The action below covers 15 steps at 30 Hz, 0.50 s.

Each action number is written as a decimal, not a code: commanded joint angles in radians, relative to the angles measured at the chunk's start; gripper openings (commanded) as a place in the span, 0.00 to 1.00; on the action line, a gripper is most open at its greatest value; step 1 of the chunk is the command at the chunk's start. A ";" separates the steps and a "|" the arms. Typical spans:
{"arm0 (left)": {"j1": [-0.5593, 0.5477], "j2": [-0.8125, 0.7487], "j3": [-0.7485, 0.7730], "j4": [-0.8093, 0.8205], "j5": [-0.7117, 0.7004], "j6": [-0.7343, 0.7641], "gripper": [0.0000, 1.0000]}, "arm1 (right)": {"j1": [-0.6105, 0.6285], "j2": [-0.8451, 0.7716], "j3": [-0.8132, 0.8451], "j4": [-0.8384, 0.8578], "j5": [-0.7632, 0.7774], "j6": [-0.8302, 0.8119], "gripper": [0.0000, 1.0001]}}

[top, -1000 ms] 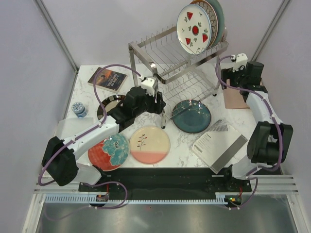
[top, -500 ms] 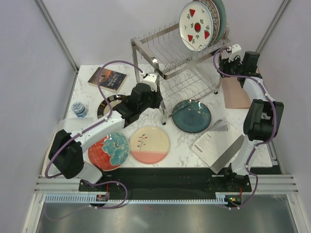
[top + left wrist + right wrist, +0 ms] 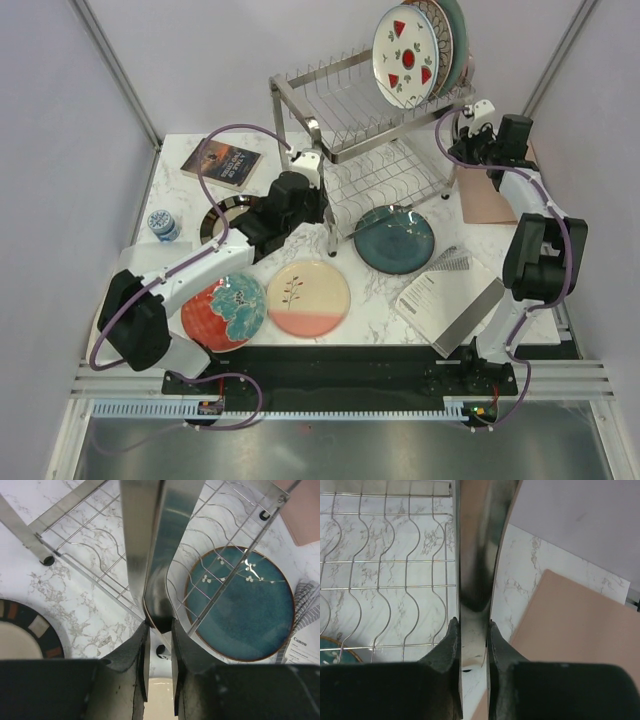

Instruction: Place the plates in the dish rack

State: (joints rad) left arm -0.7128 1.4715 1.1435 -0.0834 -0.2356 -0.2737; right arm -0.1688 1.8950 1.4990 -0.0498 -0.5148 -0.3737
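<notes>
Worktop (image 3: 372, 292) nearest me: red plate (image 3: 224, 312), cream-and-pink plate (image 3: 308, 298) and teal plate (image 3: 400, 245) lie unloaded near a booklet (image 3: 305, 642) reading "Canon". Farther off, my left tool (image 3: 159, 630) and right tool (image 3: 472, 630) each clamp a dish rack (image 3: 345, 105) post. The rack has shifted slightly this past second, so loading waits.

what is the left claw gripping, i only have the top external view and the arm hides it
Observer: The left claw is shut on an upright metal post of the dish rack.
Operator: and the right one
Observer: The right claw is clamped on another rack post, with a pink mat beside it.
Operator: is the teal plate clear of the rack
Observer: In the left wrist view the lower tier's wires cross over the teal plate; whether it sits beneath them, I cannot tell.
</notes>
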 commanded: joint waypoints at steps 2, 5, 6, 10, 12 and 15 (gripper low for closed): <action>0.065 -0.060 -0.007 0.039 -0.175 0.094 0.02 | -0.032 -0.203 -0.106 -0.036 -0.005 0.009 0.00; 0.088 -0.063 -0.027 0.051 -0.185 0.109 0.02 | -0.034 -0.266 -0.167 -0.019 0.013 0.009 0.00; 0.093 -0.063 -0.031 0.062 -0.179 0.117 0.02 | -0.034 -0.277 -0.180 -0.016 0.021 0.012 0.00; 0.136 -0.014 -0.027 0.152 -0.168 0.162 0.02 | -0.035 -0.309 -0.215 0.004 0.044 0.044 0.00; 0.157 0.036 0.011 0.159 -0.162 0.165 0.02 | -0.037 -0.315 -0.221 0.016 0.056 0.061 0.00; 0.191 0.125 0.105 0.125 -0.160 0.174 0.02 | -0.037 -0.320 -0.227 0.039 0.061 0.076 0.00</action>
State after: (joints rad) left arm -0.6132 1.4799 1.1343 -0.0387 -0.2604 -0.1867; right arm -0.1745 1.6722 1.2633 -0.0807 -0.4583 -0.2874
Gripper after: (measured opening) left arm 0.222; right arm 0.236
